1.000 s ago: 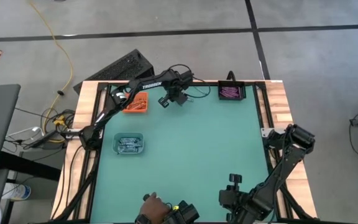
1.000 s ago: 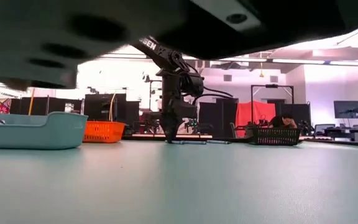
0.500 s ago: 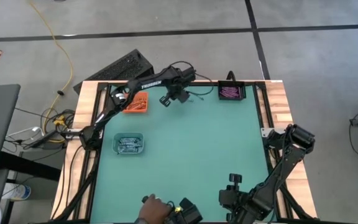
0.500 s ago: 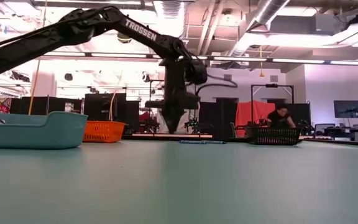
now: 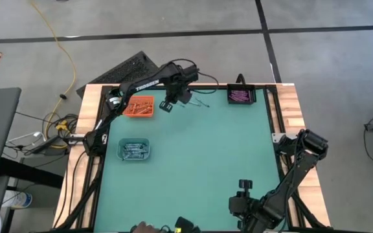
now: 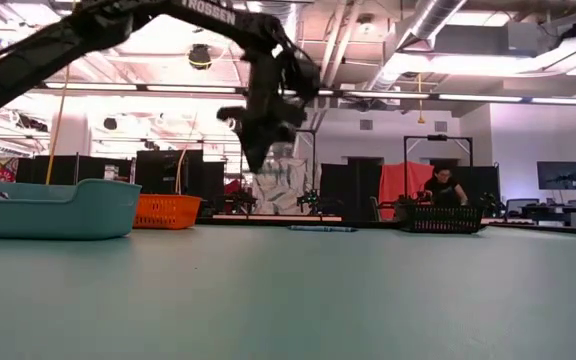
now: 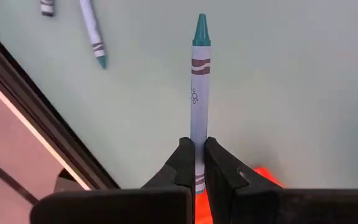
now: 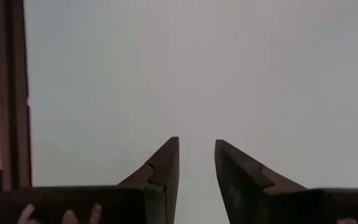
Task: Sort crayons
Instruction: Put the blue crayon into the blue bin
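My left gripper is above the far part of the table, just right of the orange tray, and is shut on a blue-grey crayon with a teal tip. Two more blue-grey crayons lie on the mat near the far edge; they also show in the high view. The orange tray holds orange-red crayons, the light blue tray blue-grey ones, and the black tray purple ones. My right gripper is open and empty over the mat near the near right corner. My left gripper pinches the crayon's blunt end between its two fingers. The crayon lies along the fingers and sticks out past their tips, teal tip foremost. In the low view the gripper is well above the table, so the crayon is lifted clear.
The black frame rail runs along the far edge close to the loose crayons. A person's hand shows at the table's near edge. The middle of the green mat is bare.
My left gripper has risen from the mat with the blue-grey crayon, lifting it clear, and has moved toward the table's left, toward the orange tray. The two other crayons stay on the mat. The person's hand at the near edge has drawn back.
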`<state>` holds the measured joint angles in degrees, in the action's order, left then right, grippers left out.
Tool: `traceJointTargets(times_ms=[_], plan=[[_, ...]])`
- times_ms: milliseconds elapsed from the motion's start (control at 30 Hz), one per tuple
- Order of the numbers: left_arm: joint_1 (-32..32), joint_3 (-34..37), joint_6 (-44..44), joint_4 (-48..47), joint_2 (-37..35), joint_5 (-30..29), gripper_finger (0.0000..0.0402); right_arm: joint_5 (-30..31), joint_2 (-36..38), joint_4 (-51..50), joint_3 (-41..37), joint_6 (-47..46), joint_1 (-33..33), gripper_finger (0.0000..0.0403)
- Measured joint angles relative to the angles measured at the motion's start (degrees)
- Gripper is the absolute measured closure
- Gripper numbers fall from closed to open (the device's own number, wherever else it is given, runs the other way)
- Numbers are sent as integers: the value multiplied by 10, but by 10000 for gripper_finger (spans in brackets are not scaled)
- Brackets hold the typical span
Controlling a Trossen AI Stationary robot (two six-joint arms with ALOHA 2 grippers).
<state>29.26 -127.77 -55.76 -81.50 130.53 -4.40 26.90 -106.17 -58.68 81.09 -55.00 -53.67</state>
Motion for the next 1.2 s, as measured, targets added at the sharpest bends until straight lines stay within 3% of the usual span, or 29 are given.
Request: traceJointTargets(times_ms=[500,900,1200], plan=[[-98,150,87,-15,-172,8,401,1,0,-28,0,20,0,283],[-190,459,233,66,-388,8,401,17,0,-43,0,40,0,283],[-267,671,391,154,-549,16,401,44,0,-47,0,52,2,283]])
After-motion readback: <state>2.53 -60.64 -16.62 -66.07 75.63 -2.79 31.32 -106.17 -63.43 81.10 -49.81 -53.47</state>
